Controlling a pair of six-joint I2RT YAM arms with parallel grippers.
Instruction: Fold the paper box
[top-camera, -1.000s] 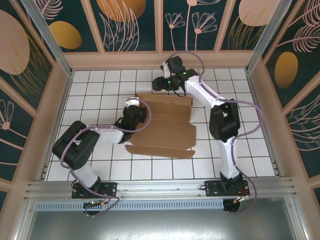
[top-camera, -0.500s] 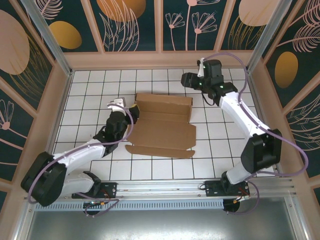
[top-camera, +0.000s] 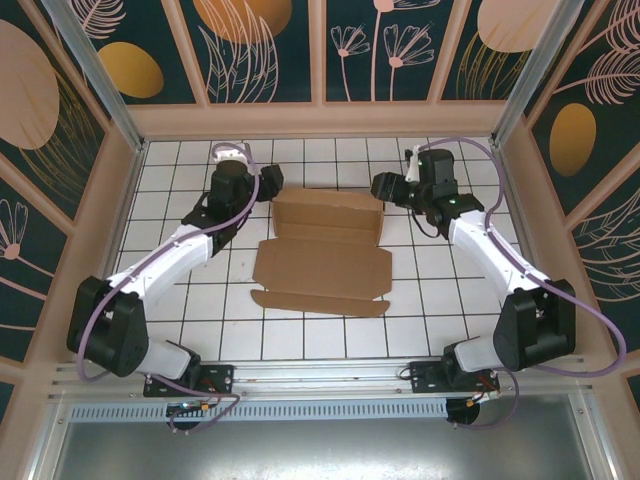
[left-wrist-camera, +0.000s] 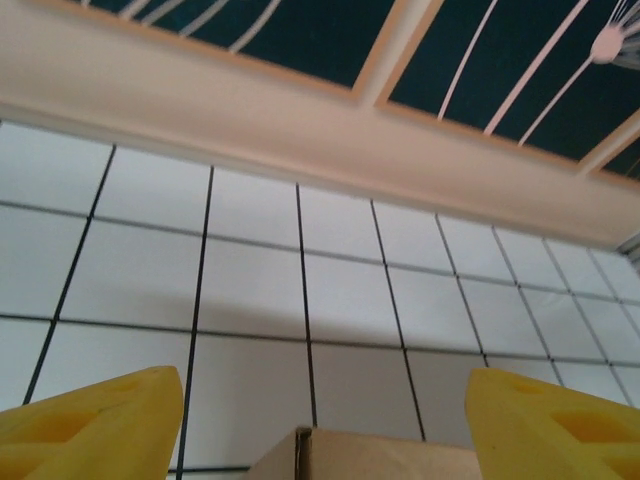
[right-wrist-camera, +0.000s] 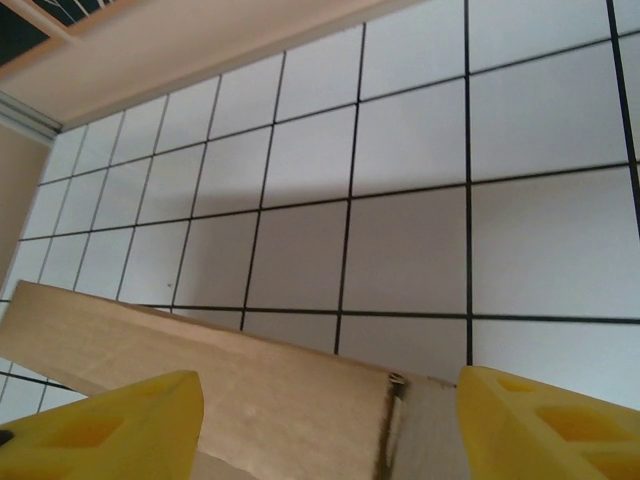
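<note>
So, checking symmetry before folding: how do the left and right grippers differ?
The left gripper sits by the paper box's far-left corner, the right gripper by its far-right corner. The left wrist view shows a sliver of cardboard; the right, a long edge. Both open, holding nothing.

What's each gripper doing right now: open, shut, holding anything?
Left gripper: open, holding nothing.
Right gripper: open, with the paper box edge showing between its fingers, not clamped.
</note>
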